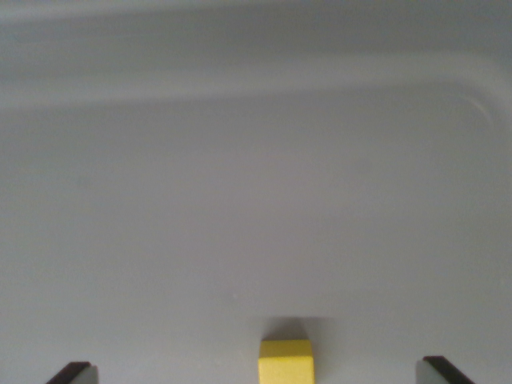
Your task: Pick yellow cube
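Note:
A small yellow cube (285, 362) sits on a pale grey surface at the bottom middle of the wrist view, cut off by the lower edge. My gripper (256, 373) is open: one dark fingertip (70, 373) shows at the bottom left corner and the other fingertip (442, 370) at the bottom right. The cube lies between the two, a little nearer the right one, touching neither.
The pale grey surface (256, 200) fills the view. A faint raised rim or curved edge (472, 104) runs across the top and bends down at the upper right.

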### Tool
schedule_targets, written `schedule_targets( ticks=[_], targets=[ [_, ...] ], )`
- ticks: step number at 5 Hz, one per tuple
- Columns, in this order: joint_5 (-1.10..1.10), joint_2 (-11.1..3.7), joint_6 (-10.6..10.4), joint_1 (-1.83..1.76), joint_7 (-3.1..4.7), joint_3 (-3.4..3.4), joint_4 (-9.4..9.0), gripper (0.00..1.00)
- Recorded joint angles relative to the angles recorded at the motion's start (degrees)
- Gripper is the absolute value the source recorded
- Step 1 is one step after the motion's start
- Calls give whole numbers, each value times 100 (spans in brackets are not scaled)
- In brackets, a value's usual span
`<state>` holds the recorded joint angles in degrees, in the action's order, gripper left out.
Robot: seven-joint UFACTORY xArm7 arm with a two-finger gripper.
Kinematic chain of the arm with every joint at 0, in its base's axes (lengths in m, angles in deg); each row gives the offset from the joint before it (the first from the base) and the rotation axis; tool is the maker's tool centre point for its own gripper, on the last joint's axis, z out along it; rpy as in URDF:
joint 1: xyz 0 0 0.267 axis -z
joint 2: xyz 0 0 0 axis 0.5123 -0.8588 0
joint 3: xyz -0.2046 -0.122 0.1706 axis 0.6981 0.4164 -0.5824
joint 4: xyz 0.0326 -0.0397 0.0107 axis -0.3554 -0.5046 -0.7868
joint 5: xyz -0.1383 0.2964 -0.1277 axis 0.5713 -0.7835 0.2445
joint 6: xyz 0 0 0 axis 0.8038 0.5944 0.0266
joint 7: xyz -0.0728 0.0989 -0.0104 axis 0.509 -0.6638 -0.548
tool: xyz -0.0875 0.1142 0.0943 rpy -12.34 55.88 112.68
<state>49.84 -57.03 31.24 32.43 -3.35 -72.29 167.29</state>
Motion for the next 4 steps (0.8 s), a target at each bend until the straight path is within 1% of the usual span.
schedule_targets(
  ticks=[1, 2, 3, 4],
  targets=[
    [1, -39, -222, -5, 22, 7, -202, 0],
    [1, -39, -222, -5, 22, 7, -202, 0],
    [1, -80, -458, -11, 45, 15, -418, 0],
    [1, -80, -458, -11, 45, 15, -418, 0]
  ],
)
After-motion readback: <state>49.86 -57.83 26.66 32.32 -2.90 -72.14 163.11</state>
